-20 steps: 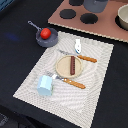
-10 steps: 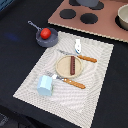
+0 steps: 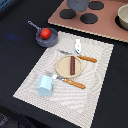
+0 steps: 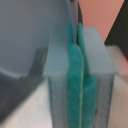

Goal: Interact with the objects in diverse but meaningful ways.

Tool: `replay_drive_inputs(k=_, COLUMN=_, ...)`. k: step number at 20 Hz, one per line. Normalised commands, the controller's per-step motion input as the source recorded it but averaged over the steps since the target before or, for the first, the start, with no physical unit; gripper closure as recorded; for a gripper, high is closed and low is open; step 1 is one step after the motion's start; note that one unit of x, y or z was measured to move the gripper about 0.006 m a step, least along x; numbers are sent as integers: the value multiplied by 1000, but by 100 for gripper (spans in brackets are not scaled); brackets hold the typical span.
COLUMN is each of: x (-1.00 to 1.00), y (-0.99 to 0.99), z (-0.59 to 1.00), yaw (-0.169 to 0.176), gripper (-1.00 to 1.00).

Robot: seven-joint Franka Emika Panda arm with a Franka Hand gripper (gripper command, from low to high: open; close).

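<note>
In the wrist view my gripper [image 4: 76, 40] is part open, its teal pads [image 4: 74, 85] holding the grey pot. It sits close to a curved grey surface [image 4: 25, 35], with the pink stove top [image 4: 102, 15] behind. In the exterior view a grey pot [image 3: 77, 4] is held above the toy stove [image 3: 107, 25] at the top edge; I cannot make out the gripper there. A red tomato [image 3: 45, 33] lies in the grey long-handled saucepan [image 3: 48, 40]. The brown sausage [image 3: 73, 63] rests on a round plate [image 3: 62, 67]. On the mat stand the light-blue cup [image 3: 44, 85] and the white shaker [image 3: 78, 47].
A striped placemat [image 3: 92, 87] lies on the dark table. Two orange-handled utensils flank the plate, one [image 3: 86, 58] beyond it and one [image 3: 74, 83] in front. A pale pot [image 3: 122, 17] stands on the stove at the exterior view's right. Black burners [image 3: 89, 18] mark the stove.
</note>
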Motion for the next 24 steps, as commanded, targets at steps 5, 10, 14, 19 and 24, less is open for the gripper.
replay_drive_inputs(k=5, x=-610, y=-49, z=-120, yaw=59, gripper=100)
replay_drive_inputs(k=10, x=-427, y=-32, z=-92, yaw=59, gripper=100)
replay_drive_inputs(k=14, x=-9, y=-32, z=-33, yaw=29, gripper=100)
replay_drive_inputs(k=19, x=190, y=-107, z=-64, yaw=9, gripper=100)
replay_drive_inputs(k=24, x=213, y=-183, z=-182, yaw=4, gripper=100)
